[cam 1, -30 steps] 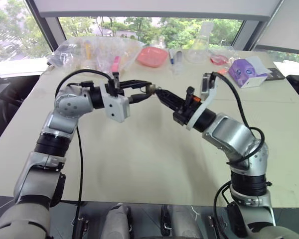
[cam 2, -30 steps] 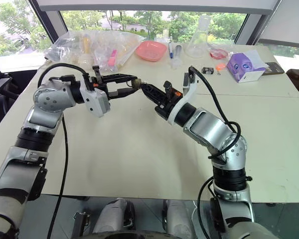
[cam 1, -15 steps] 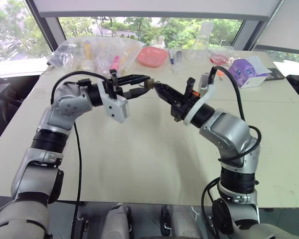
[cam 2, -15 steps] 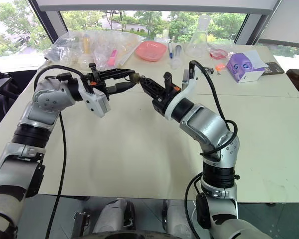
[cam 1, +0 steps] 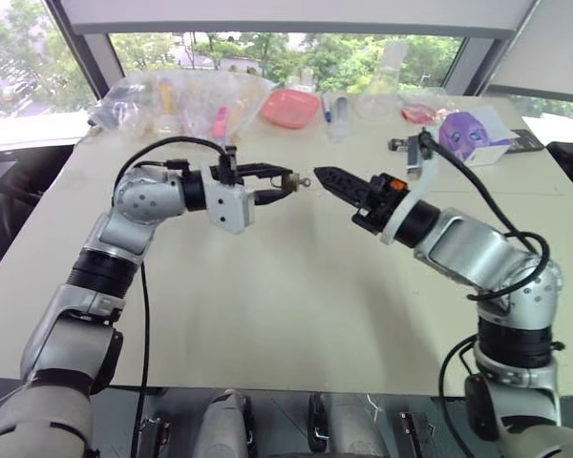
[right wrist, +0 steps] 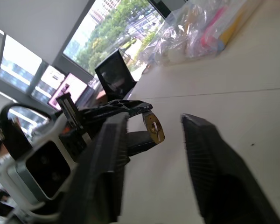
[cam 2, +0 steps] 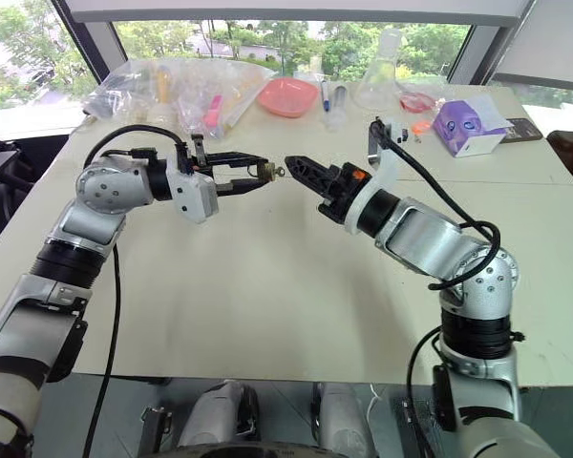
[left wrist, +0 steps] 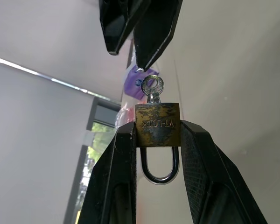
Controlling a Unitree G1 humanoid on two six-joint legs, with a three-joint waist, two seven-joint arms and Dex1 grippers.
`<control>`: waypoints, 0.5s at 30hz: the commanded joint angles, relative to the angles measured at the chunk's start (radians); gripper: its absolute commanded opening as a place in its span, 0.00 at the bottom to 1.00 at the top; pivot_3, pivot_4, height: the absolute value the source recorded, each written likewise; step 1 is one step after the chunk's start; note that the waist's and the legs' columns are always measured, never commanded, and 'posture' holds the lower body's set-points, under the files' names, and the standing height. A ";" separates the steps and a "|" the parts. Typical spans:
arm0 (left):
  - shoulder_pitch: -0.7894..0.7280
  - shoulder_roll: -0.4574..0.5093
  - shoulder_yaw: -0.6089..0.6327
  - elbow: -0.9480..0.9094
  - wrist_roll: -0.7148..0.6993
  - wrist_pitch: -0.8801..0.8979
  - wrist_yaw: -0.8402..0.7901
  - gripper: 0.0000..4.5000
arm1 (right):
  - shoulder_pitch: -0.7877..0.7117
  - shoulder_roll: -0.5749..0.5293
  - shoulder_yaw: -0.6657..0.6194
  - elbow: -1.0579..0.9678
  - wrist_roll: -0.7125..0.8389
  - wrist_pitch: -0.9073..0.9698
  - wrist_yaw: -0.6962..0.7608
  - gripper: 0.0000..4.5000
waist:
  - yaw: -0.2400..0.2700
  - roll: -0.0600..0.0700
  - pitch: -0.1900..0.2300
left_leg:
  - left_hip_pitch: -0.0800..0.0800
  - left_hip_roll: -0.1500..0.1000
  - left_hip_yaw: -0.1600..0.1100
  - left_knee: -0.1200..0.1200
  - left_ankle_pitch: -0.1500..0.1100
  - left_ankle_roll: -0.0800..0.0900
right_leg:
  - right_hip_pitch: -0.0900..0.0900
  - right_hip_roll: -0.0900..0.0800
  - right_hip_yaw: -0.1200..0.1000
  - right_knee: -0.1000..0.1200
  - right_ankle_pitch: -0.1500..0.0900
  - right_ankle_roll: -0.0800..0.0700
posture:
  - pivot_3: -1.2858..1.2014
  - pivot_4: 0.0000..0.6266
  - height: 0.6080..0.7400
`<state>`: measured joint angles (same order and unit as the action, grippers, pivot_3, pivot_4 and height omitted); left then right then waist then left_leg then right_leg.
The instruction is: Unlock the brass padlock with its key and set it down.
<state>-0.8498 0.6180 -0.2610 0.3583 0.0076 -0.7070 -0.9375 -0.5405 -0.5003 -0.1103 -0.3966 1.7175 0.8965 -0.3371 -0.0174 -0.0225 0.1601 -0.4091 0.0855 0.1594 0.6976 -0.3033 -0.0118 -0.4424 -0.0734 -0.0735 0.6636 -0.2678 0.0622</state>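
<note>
Facing keyed brass padlock [left wrist: 157,123]: right end effector [left wrist: 139,39], apart.

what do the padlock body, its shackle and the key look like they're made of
Brass padlock body: likely brass, dull yellow with dark tarnished patches and stamped lettering. Shackle: probably steel, a smooth, shiny silver loop. Key: silvery, reflective metal, perhaps nickel-plated; its ring head sticks out of the body.

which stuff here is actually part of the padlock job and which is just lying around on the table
Part of the job:
- brass padlock, pinched in the left tool
- key, sticking out of the padlock body
- right tool, open, just clear of the key

Just lying about:
- pink dish
- purple box
- clear plastic bags
- glass flask
</note>
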 commanded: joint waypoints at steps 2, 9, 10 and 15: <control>-0.009 0.004 0.027 -0.032 -0.026 0.004 -0.013 0.16 | 0.019 -0.034 0.017 -0.053 -0.067 0.006 0.105 0.75 | 0.004 0.000 0.000 | 0.000 0.000 0.000 0.000 0.000 0.000 | 0.000 0.000 0.000 0.000 0.000 0.000 | 0.52 0.24 1.00; 0.003 -0.008 0.036 -0.064 -0.023 -0.003 0.001 0.16 | 0.033 -0.040 0.009 -0.017 -0.092 -0.002 0.151 0.75 | 0.008 0.000 0.000 | 0.000 0.000 0.000 0.001 0.000 0.000 | 0.001 0.000 0.000 0.000 0.000 0.000 | 0.52 0.24 1.00; 0.008 -0.009 0.036 -0.070 -0.020 -0.006 0.002 0.16 | 0.033 -0.036 0.008 -0.014 -0.087 -0.004 0.151 0.75 | 0.007 0.000 0.000 | 0.000 0.000 0.000 0.001 0.000 0.000 | 0.001 0.000 0.000 0.000 0.000 0.000 | 0.52 0.24 1.00; 0.025 -0.013 0.036 -0.094 -0.014 -0.005 0.006 0.16 | 0.028 -0.022 0.008 -0.003 -0.066 -0.010 0.144 0.69 | 0.007 0.000 0.000 | 0.000 0.000 0.000 0.001 0.000 0.000 | 0.001 0.000 0.000 0.000 0.000 0.000 | 0.52 0.24 1.00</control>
<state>-0.8241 0.6061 -0.2536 0.2988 0.0067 -0.7056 -0.9480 -0.5061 -0.5278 -0.0833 -0.3855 1.6296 0.9053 -0.1980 -0.0104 -0.0225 0.1601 -0.4095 0.0851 0.1598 0.6985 -0.3031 -0.0122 -0.4419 -0.0738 -0.0735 0.6635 -0.2677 0.0623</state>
